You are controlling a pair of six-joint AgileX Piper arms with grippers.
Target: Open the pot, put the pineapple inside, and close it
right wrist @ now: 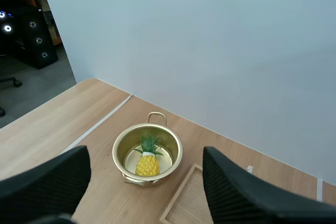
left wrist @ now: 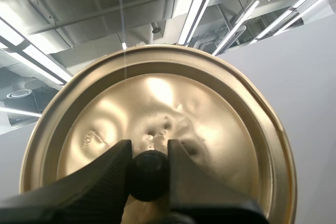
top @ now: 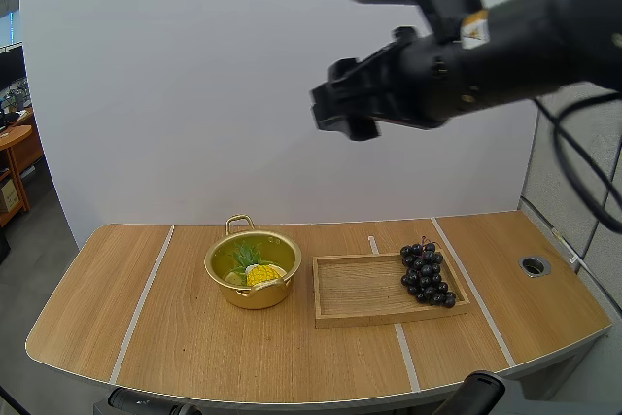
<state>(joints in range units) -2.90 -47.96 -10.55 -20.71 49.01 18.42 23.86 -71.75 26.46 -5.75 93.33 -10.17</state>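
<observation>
A golden pot (top: pixel 249 294) stands uncovered on the wooden table, left of centre. A yellow pineapple (top: pixel 261 272) with green leaves lies inside it. High above the table hangs my right gripper (top: pixel 342 110); in its wrist view the right gripper (right wrist: pixel 146 153) is open, fingers (right wrist: pixel 52 182) wide apart, with the pot (right wrist: pixel 118 148) and pineapple (right wrist: pixel 147 164) far below. My left gripper (left wrist: pixel 149 148) is shut on the black knob (left wrist: pixel 148 176) of the golden lid (left wrist: pixel 157 103), which is held up with its top facing the camera.
A wooden tray (top: pixel 364 293) lies right of the pot, with a bunch of dark grapes (top: pixel 426 274) on its right end. The tray's corner (right wrist: pixel 184 203) shows beside the pot. A round hole (top: pixel 534 264) is near the table's right edge.
</observation>
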